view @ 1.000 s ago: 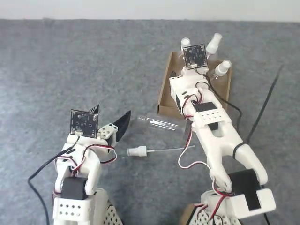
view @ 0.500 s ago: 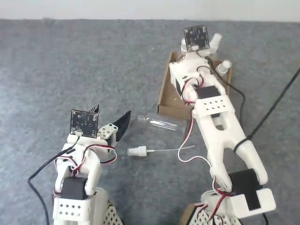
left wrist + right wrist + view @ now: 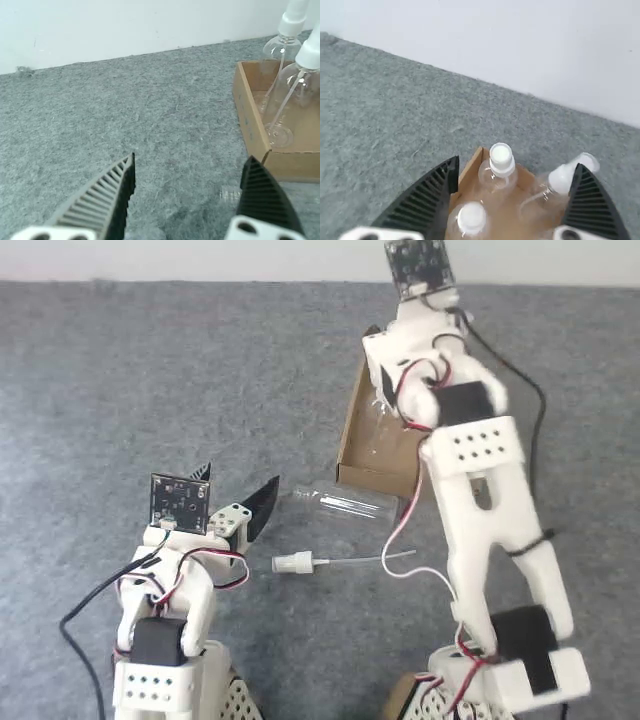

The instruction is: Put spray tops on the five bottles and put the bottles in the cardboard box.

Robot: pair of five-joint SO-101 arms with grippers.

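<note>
The desk has a grey fuzzy top. A cardboard box sits on it. Just beside the box, a clear bottle lies on its side. A white spray top lies near it.

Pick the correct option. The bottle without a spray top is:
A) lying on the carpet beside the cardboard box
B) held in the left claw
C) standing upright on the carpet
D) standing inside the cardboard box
A: the capless bottle lies on its side on the carpet, right by the near wall of the cardboard box, with the loose spray top close by.
</note>
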